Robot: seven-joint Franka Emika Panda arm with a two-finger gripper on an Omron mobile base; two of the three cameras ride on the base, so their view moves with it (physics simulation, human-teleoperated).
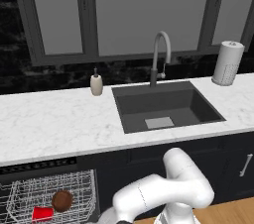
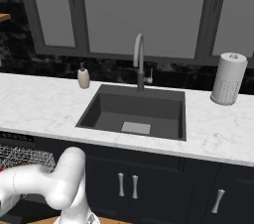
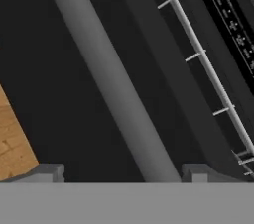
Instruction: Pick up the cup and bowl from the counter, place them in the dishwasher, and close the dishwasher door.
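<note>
Down at the open dishwasher (image 1: pixel 49 193), my fingers (image 3: pixel 49 172) spread wide astride the door (image 3: pixel 59 94) handle (image 3: pixel 111 84): stiff, smooth, hinged, heavy; push there.

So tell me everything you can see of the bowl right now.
The bowl is small, round and reddish-brown with a wood-like look. It sits in the white wire rack of the open dishwasher, under the counter, just right of the red cup. The rack's wires cross in front of it. Whether the two touch cannot be told.
</note>
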